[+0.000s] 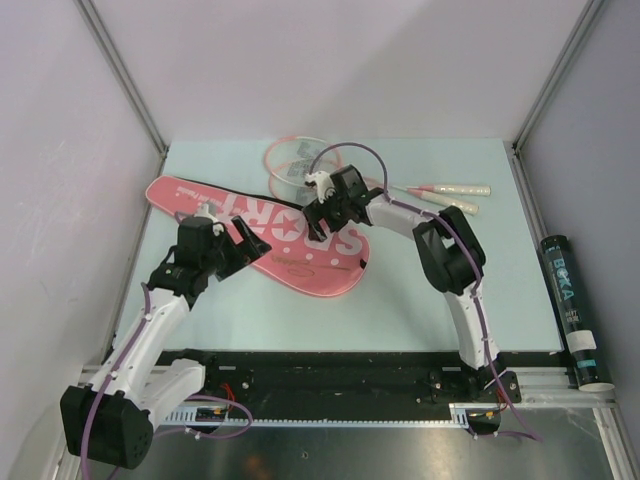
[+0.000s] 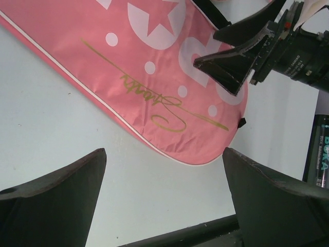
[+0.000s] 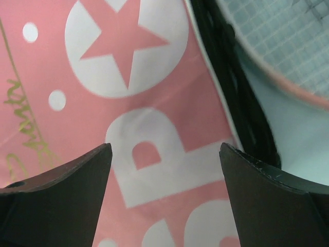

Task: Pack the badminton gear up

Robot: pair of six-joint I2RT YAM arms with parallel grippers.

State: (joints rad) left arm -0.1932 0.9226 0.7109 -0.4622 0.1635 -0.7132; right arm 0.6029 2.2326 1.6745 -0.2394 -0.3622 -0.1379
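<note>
Pink racket bag [image 1: 300, 265]: is lying flat beneath the spread, empty jaws of the right gripper [image 1: 321, 222] and just ahead of the left gripper [image 1: 252, 240], likewise gaping; probably handling light and floppy (black edge [image 3: 241, 118] beside one jaw looking the likeliest pinch-point).

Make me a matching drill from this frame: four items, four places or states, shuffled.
Things:
1. pink bag
2. dark tube
3. rackets
4. right hand

Places or states:
A. far side of the table, handles pointing right
B. lying beside the table's right edge
C. open, over the bag
D. flat and diagonal, mid-table

Pairs: 1-D, 2-B, 3-A, 4-C
</note>
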